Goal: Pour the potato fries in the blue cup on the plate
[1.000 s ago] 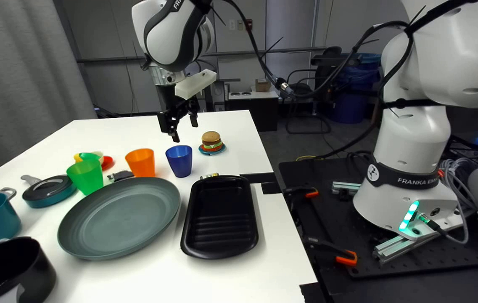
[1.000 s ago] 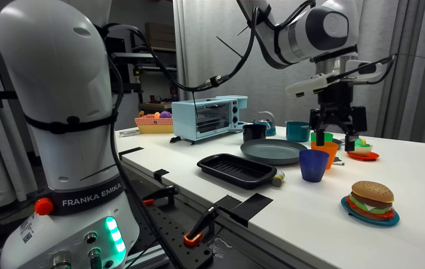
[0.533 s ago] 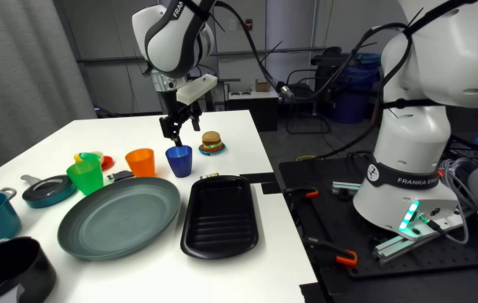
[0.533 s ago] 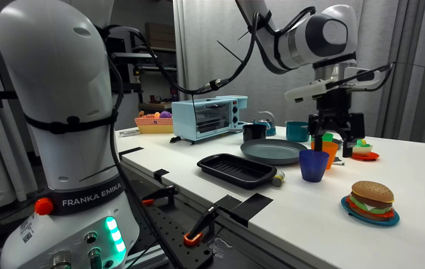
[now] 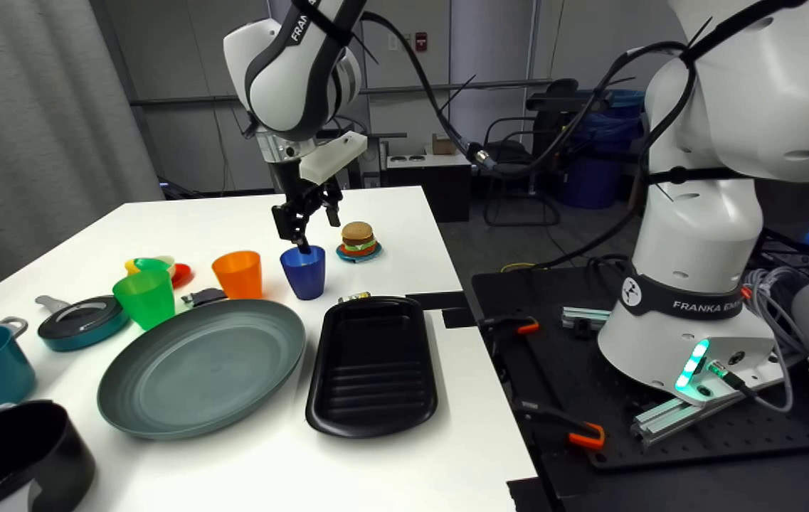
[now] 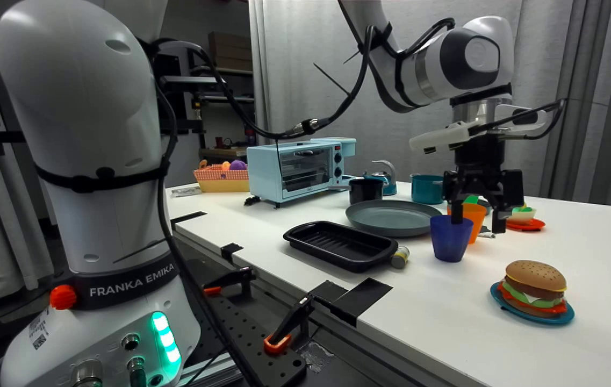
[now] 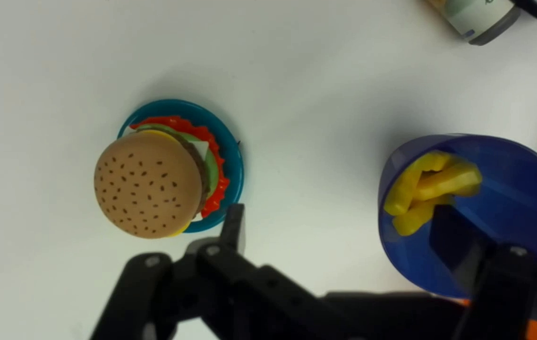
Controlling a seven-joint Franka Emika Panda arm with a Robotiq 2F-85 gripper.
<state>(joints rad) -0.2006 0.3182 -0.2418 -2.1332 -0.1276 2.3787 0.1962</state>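
Wrist view: stubby, smooth-sided yellow potato fries (image 7: 452, 180) bunched to one side inside the thin-walled, round-mouthed blue cup (image 7: 514, 198). Both exterior views: cup upright near the broad, raised-rim plate (image 5: 201, 366). Arm (image 6: 480, 56) bent over table (image 6: 434, 301); gripper (image 6: 477, 221) points down, fingers (image 6: 498, 221) apart, one over cup's mouth, one outside.

blue cup (image 5: 304, 277): upright; potato fries (image 7: 438, 184): yellow, inside cup; plate (image 5: 201, 370): flat, grey

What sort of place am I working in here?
Probably a robotics lab staged as a play kitchen: note the robot's base, the perforated black plate by it, and the toy-looking burger.
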